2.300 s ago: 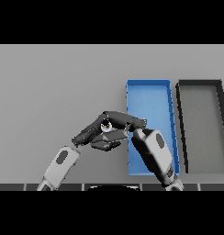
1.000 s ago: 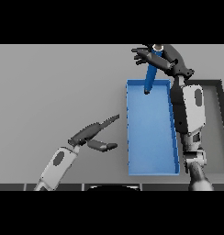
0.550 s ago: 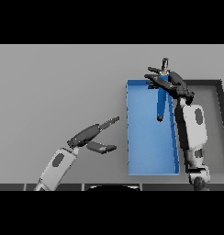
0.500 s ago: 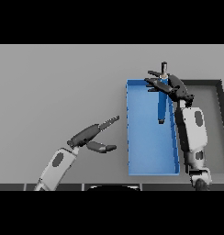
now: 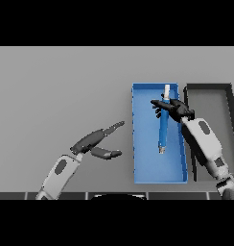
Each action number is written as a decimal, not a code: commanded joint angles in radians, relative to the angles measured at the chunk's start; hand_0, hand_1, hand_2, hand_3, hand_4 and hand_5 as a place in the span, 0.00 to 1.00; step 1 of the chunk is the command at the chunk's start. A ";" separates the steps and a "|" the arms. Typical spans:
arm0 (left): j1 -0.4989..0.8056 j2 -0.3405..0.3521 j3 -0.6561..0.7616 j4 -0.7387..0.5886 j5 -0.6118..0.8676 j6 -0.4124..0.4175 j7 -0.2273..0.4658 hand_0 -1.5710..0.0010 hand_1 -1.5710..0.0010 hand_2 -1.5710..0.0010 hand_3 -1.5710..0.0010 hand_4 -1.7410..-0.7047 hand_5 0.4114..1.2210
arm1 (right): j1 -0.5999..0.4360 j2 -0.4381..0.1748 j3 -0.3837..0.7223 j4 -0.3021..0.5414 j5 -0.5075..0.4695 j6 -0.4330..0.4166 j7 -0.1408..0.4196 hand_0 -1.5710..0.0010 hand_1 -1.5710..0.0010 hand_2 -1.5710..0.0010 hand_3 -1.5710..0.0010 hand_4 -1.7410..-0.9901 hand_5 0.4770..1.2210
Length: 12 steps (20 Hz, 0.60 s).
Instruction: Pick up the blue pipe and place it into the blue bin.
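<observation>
Blue bin (image 5: pixel 138 168) is now holding the blue pipe (image 5: pixel 163 127), lying lengthwise inside. Right hand (image 5: pixel 174 109), fingers still around the pipe, is holding it near its far end; placement isn't done yet. Left hand (image 5: pixel 97 140) is idling open, well left.

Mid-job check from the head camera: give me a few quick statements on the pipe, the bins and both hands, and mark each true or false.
1. The blue pipe lies inside the blue bin. True.
2. The blue bin stands to the right of the dark bin. False: the blue bin is on the left and the dark bin on the right.
3. The left hand holds the pipe. False: it is open over the table, left of the blue bin, with nothing in it.
4. The right hand is over the blue bin, at the pipe's upper part. True.
5. The pipe lies crosswise in the bin. False: it runs along the bin's length.
</observation>
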 commanded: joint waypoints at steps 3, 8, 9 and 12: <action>-0.006 -0.012 -0.006 0.006 -0.011 0.009 -0.003 1.00 1.00 1.00 1.00 0.88 0.08 | -0.031 -0.070 0.109 -0.060 -0.046 0.052 -0.001 0.76 0.77 0.78 0.87 0.67 0.82; 0.016 -0.002 -0.013 -0.010 -0.007 0.000 -0.021 1.00 1.00 1.00 1.00 0.88 0.08 | -0.051 -0.119 0.194 -0.129 0.037 0.083 -0.004 0.90 0.92 0.93 0.96 0.73 0.58; 0.005 -0.006 -0.012 -0.009 -0.009 0.005 -0.005 1.00 1.00 1.00 1.00 0.88 0.07 | -0.049 -0.124 0.198 -0.132 0.044 0.081 -0.003 0.92 0.94 0.94 0.96 0.74 0.54; 0.010 -0.002 -0.010 -0.020 -0.007 0.007 0.003 1.00 1.00 1.00 1.00 0.88 0.07 | -0.043 -0.113 0.204 -0.118 0.054 0.062 -0.016 0.96 0.97 0.97 0.98 0.74 0.46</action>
